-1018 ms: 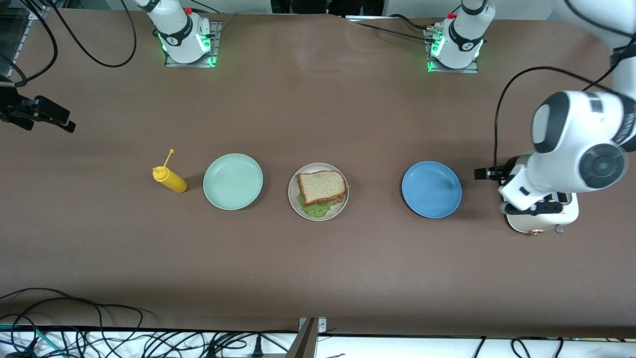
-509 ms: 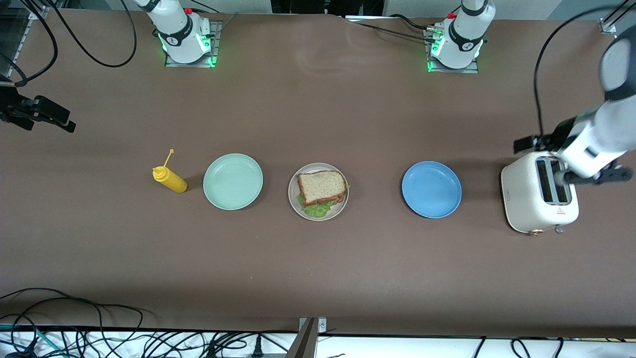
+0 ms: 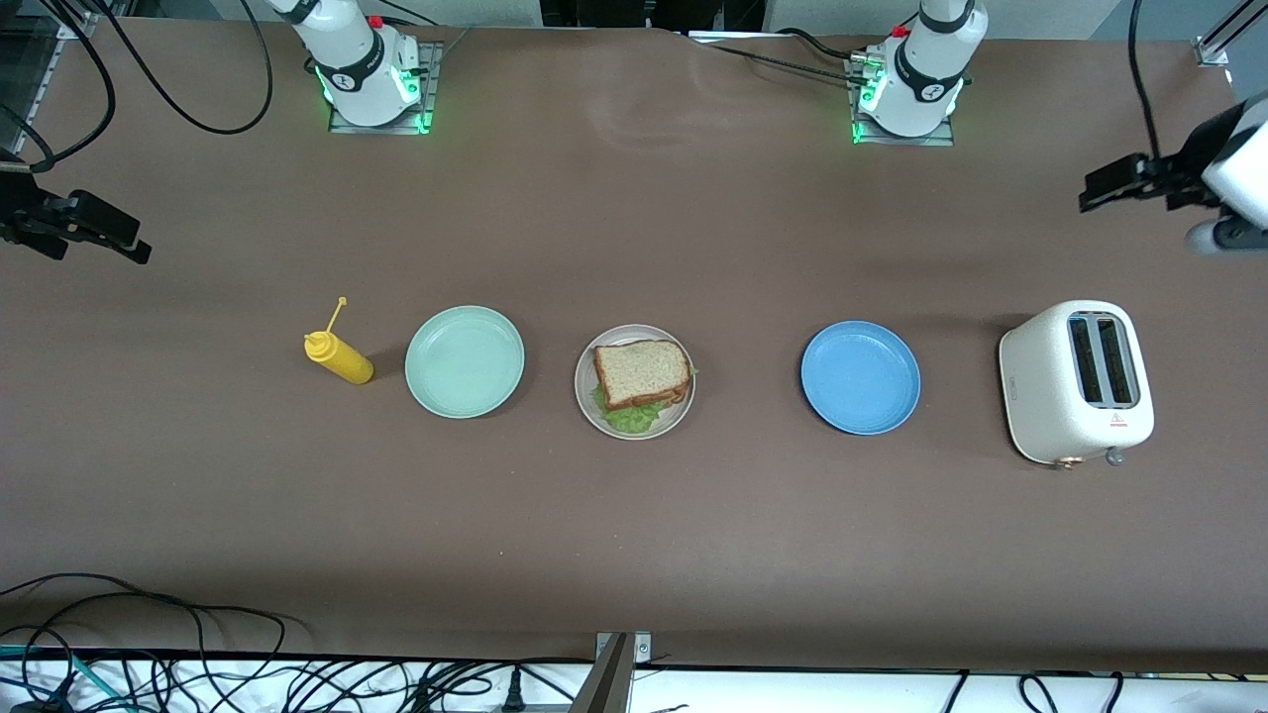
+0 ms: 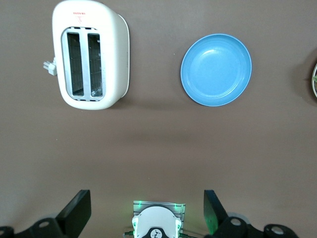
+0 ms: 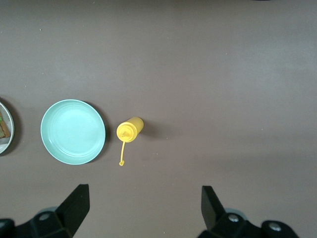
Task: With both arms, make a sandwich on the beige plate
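Observation:
The sandwich [image 3: 642,371] lies on the beige plate [image 3: 586,398] in the middle of the table: a brown bread slice on top, ruffled green lettuce [image 3: 634,418] sticking out under it on the side nearer the front camera. My left gripper [image 4: 147,210] is open and empty, high over bare table at the left arm's end, between the toaster and that arm's base. My right gripper [image 5: 143,206] is open and empty too, high over bare table at the right arm's end, out past the yellow bottle. Both are well away from the plate.
A mint-green plate [image 3: 464,361] and a yellow squeeze bottle [image 3: 339,358] stand beside the sandwich toward the right arm's end. An empty blue plate [image 3: 860,376] and a white two-slot toaster [image 3: 1075,381] stand toward the left arm's end. Cables [image 3: 149,654] run along the table's near edge.
The left arm has swung up and away from over the toaster toward the table's end, uncovering the toaster. The right arm and the sandwich have not moved.

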`<state>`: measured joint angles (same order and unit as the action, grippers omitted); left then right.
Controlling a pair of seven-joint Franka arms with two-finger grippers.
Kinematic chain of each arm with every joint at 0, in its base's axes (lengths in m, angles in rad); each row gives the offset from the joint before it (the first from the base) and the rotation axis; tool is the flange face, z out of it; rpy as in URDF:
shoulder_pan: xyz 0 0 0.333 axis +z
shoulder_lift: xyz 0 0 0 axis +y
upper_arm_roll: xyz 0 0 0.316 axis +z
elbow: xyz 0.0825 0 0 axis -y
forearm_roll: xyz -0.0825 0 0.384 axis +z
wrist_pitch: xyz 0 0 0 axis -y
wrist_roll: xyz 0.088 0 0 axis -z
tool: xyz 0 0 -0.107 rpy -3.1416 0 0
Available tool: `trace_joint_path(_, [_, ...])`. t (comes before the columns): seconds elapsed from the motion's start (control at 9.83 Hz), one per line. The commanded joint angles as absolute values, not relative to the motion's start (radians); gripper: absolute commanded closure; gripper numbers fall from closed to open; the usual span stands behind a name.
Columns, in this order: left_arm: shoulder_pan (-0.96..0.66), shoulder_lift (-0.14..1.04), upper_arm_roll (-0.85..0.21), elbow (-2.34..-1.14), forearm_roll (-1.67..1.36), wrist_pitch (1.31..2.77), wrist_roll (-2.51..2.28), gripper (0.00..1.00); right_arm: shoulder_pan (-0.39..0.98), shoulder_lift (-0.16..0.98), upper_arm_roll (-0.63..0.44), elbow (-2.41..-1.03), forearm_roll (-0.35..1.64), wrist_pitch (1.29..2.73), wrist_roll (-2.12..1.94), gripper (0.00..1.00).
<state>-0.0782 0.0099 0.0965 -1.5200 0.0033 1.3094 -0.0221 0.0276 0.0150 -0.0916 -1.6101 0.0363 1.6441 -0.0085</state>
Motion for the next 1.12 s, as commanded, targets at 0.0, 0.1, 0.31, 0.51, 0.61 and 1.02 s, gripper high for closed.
trace_joint_path(0.0, [-0.035,-0.009,0.055,-1.525,0.041,1.324,0.079,0.0,0.023,0.009,-0.086,-1.598,0.041,1.635,-0.012,0.0])
trace_joint_path(0.1, [-0.032,-0.011,0.055,-1.525,0.037,1.363,0.083,0.0,0.023,0.009,-0.087,-1.598,0.041,1.638,-0.012,0.0])
trace_joint_path(0.31, [-0.034,-0.002,0.055,-1.525,0.031,1.371,0.074,0.0,0.023,0.009,-0.087,-1.598,0.041,1.64,-0.014,0.0])
trace_joint_path(0.51, [-0.035,0.012,0.057,-1.517,0.032,1.37,0.08,0.0,0.023,0.009,-0.087,-1.598,0.041,1.641,-0.014,0.0])
trace_joint_path(0.61, [-0.035,0.015,0.058,-1.517,0.032,1.37,0.081,0.0,0.023,0.009,-0.087,-1.598,0.041,1.641,-0.012,0.0])
trace_joint_path(1.02, [-0.038,0.035,0.058,-1.517,0.032,1.371,0.084,0.0,0.023,0.009,-0.086,-1.598,0.041,1.643,-0.014,0.0])
